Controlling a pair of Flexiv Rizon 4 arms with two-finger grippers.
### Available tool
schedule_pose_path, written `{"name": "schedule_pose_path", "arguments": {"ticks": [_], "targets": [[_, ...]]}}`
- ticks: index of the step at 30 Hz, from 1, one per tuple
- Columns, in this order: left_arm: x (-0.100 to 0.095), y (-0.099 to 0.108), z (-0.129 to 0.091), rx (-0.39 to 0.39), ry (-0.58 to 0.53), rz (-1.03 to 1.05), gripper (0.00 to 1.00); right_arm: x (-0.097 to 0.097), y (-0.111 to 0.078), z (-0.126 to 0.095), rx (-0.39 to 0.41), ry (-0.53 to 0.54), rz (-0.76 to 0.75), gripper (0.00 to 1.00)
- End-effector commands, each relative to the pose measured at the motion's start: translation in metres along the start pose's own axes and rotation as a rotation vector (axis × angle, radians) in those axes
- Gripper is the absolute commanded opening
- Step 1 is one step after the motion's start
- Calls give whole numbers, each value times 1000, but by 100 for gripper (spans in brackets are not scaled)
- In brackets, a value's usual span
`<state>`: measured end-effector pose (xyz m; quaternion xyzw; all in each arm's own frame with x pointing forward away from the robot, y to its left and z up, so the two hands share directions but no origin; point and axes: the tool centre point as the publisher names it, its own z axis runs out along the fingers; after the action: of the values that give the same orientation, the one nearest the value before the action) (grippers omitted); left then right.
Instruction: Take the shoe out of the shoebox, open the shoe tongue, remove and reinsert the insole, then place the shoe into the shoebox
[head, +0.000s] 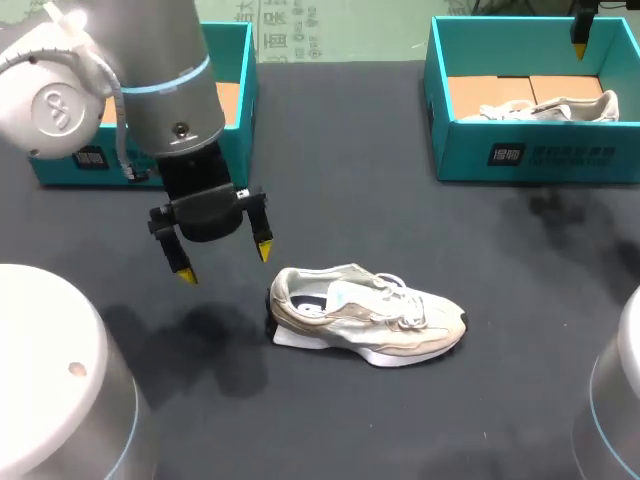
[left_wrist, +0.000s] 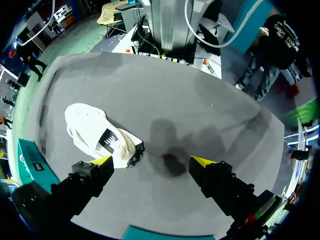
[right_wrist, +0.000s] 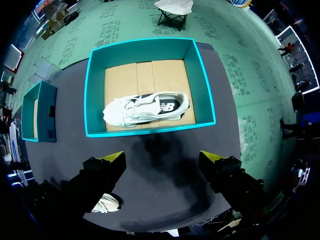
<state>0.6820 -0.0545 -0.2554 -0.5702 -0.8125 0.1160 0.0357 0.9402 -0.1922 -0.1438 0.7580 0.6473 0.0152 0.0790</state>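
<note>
Shoe: the cream mesh-and-suede lace-up sneaker (head: 365, 315) sits on the dark grey counter (head: 400, 200), outside both boxes, with its heel toward my left and its opening upward.
Left pincer: the left pincer (head: 224, 261) hangs just beyond the sneaker's heel, above the counter. Its yellow-tipped fingers are spread wide with nothing between them.
Step in hand: likely opening the tongue.
Doing it well: come down over the collar, pinch only the tongue's edge, and lift it toward the toe. The sneaker looks light and may slide, so the other arm should steady it.
Left box: the open teal cardboard shoebox (head: 247, 70) stands well beyond the sneaker's heel.
Right box: a second teal cardboard shoebox (head: 600, 160), well beyond the sneaker's toe, holds another pale sneaker (head: 545, 108).
Right pincer: the right pincer (right_wrist: 162, 157) is farthest from the sneaker, high beside the right box, fingers wide apart and empty.
</note>
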Motion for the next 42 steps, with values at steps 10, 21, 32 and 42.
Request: {"name": "schedule_pose_path", "arguments": {"ticks": [10,21,32,42], "targets": [[36,3,25,403,-441,-482,100,0,0,0,0,0,0,100],[46,12,21,499,-566,-719,100,0,0,0,0,0,0,100],[30,22,37,658,-723,-968,100,0,0,0,0,0,0,100],[22,28,41,702,-709,-1096,100,0,0,0,0,0,0,100]]}}
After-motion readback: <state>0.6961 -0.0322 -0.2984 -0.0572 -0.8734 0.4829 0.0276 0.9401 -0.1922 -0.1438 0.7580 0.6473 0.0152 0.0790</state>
